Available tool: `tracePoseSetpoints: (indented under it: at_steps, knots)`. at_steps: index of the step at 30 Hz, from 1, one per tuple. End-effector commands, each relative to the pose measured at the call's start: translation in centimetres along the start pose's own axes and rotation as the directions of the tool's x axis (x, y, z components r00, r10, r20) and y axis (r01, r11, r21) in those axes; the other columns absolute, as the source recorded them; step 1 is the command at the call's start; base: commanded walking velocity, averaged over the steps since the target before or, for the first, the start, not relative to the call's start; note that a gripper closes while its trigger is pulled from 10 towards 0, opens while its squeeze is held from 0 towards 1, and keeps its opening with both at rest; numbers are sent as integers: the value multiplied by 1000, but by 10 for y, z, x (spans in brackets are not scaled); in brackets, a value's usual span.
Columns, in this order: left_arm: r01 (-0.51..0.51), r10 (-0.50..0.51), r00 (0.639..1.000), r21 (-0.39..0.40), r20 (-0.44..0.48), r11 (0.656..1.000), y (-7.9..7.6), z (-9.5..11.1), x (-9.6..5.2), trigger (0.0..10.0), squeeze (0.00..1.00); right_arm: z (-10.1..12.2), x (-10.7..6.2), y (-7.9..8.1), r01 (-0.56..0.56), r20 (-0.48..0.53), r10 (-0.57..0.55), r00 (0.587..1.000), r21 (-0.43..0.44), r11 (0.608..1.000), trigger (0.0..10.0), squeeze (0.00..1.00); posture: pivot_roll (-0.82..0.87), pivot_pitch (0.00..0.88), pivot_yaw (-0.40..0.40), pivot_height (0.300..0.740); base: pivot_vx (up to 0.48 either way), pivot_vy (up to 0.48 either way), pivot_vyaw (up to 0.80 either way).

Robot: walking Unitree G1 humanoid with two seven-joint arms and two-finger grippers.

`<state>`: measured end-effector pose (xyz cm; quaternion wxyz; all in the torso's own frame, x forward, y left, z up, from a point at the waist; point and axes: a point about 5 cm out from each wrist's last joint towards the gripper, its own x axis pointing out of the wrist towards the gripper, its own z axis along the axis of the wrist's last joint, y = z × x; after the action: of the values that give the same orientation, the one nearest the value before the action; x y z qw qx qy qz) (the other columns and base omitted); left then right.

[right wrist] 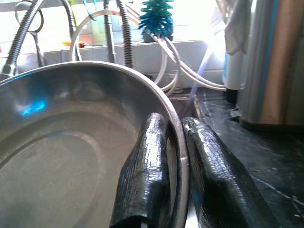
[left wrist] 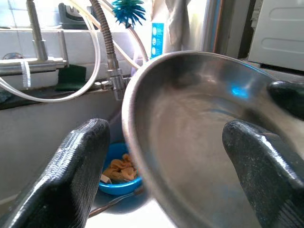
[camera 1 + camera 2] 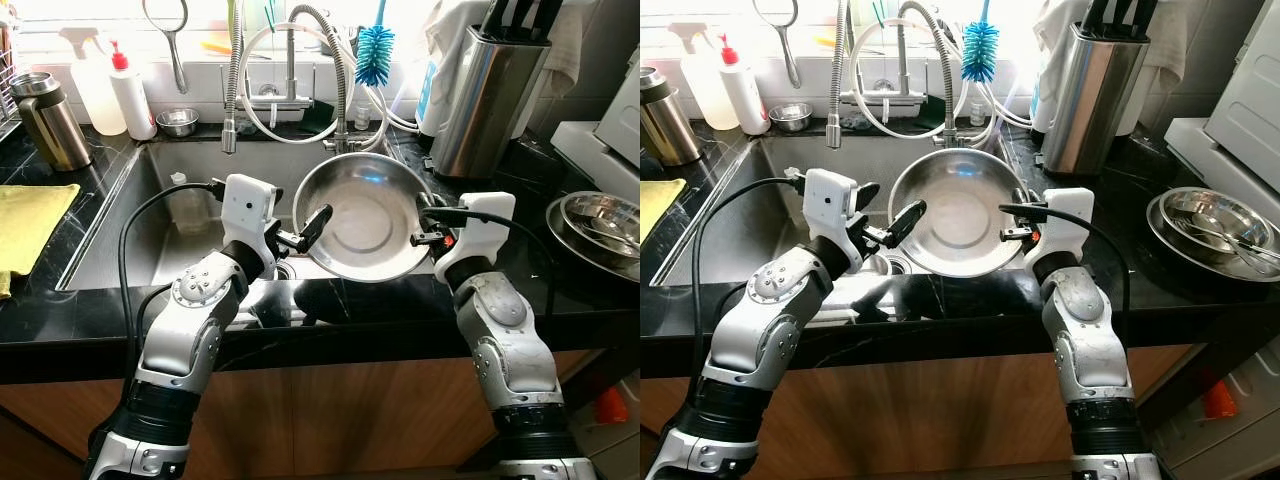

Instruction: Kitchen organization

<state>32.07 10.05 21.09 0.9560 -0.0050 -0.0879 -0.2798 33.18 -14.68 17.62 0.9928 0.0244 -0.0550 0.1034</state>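
One steel pan (image 3: 367, 217) is held tilted over the sink (image 3: 150, 215), its hollow facing the robot, between two grippers. The right gripper (image 3: 425, 222) is clenched on the pan's right rim, one finger inside and one outside, as the right wrist view shows with its fingers (image 1: 145, 171) pinching the edge. The left gripper (image 3: 308, 229) is released, its two fingers spread on either side of the pan's left rim without closing on it. On the black stone desk (image 3: 60, 310) there are two plastic bottles, a clear spray bottle (image 3: 93, 82) and a white one with a red cap (image 3: 132, 92), standing side by side behind the sink's left corner, with one metal jug (image 3: 48, 120) to their left and one small steel cup (image 3: 178, 122) to their right. One yellow cloth (image 3: 28, 222) lies at the left edge. One blue bottle brush (image 3: 375, 52) hangs by the spring faucet (image 3: 290, 70). One steel knife block (image 3: 488, 85) stands to the right, and a stack of steel bowls (image 3: 600, 228) sits at the far right. One blue bowl (image 2: 118, 173) with scraps lies down in the sink. Bright daylight comes through the window behind.
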Motion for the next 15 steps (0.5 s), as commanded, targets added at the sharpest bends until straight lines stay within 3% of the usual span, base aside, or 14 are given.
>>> tracePoseSetpoints:
  at_steps: [1, 7, 8, 9, 10, 11, 15]
  knots:
    - [18, -18, 1000, 29, -14, 999, -2, 1, -1, 10000, 0, 9, 5, 5, -23, 41, 23, 999, -5, 1000, 10000, 0, 6, 23, -33, 740, 0, 0, 0]
    - [5, -4, 1000, 42, -21, 999, -1, 0, 0, 10000, 0, 9, 4, 8, -38, 38, 38, 999, -11, 999, 10000, 0, 6, 23, -33, 740, 0, 0, 0]
    - [-7, 8, 1000, 39, -19, 999, 1, 0, 0, 5137, 0, 8, 4, 8, -39, 37, 39, 999, -11, 999, 10000, 0, 6, 23, -33, 740, 0, 0, 0]
    - [-12, 12, 1000, 38, -19, 999, 1, 0, 0, 5137, 0, 8, 4, 8, -39, 37, 39, 999, -11, 999, 10000, 0, 6, 23, -33, 740, 0, 0, 0]
    - [-22, 23, 1000, 39, -19, 999, 3, 0, 0, 1059, 0, 8, 4, 8, -39, 36, 39, 999, -13, 999, 10000, 0, 6, 23, -33, 740, 0, 0, 0]
    - [-29, 29, 999, 39, -19, 999, 4, 0, 0, 0, 0, 8, 4, 8, -38, 35, 39, 999, -14, 999, 10000, 0, 6, 23, -33, 740, 0, 0, 0]
    - [-28, 29, 999, 41, -21, 999, 4, -1, 0, 0, 0, 8, 4, 7, -37, 36, 38, 999, -15, 999, 10000, 0, 4, 28, -34, 740, 0, 0, 0]
